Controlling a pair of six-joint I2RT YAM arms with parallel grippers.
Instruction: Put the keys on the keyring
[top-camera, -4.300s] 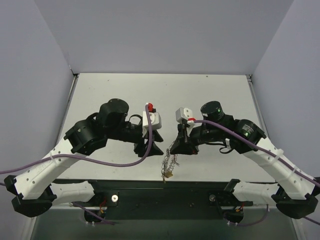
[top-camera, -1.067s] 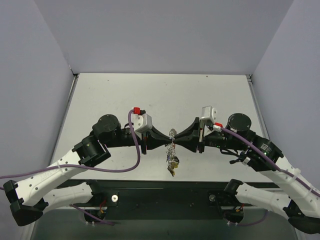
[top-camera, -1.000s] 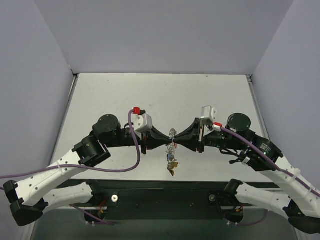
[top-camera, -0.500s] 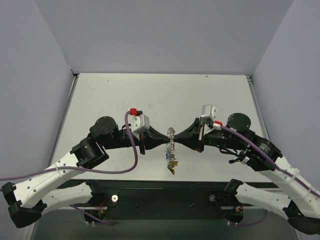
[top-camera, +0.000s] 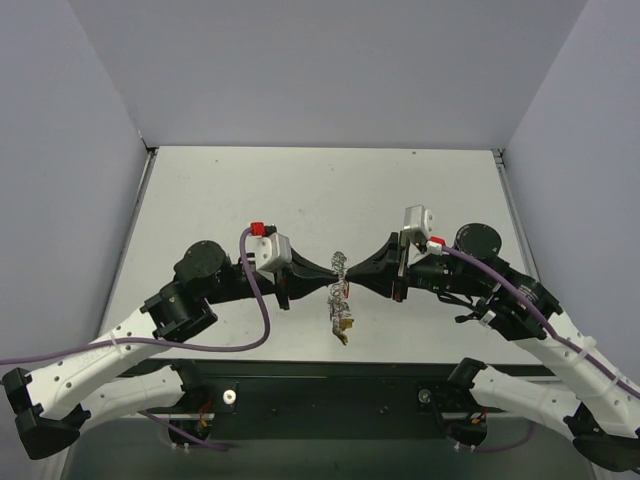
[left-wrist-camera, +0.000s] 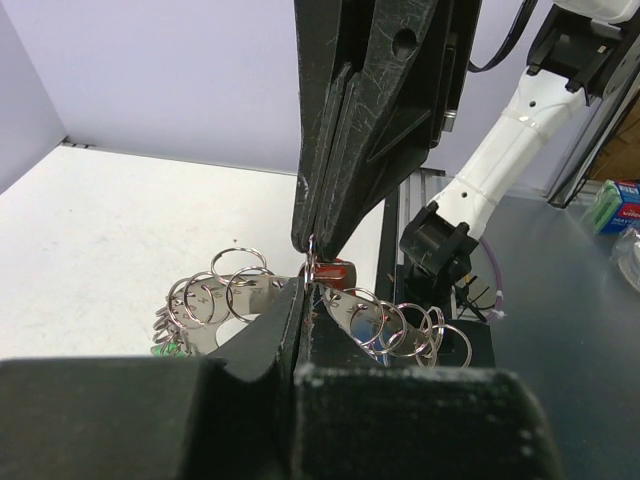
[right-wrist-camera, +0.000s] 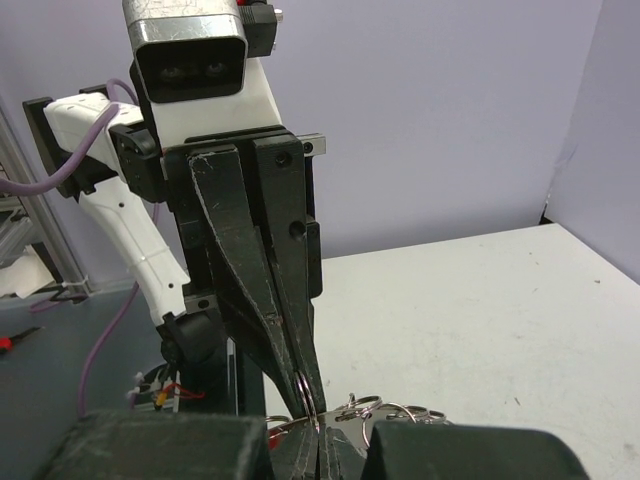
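The left gripper (top-camera: 322, 273) and right gripper (top-camera: 353, 272) are clamping shut, tip to tip, on the keyring (top-camera: 338, 262) caught between them, probably steadying it while the keys (top-camera: 341, 320) are dangling just below their tips.

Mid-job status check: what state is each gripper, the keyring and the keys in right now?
left gripper: shut on the keyring
right gripper: shut on the keyring, tip to tip with the left gripper
keyring: pinched between both grippers, hanging below them
keys: bunched at the keyring's lower end; whether threaded on it, cannot tell
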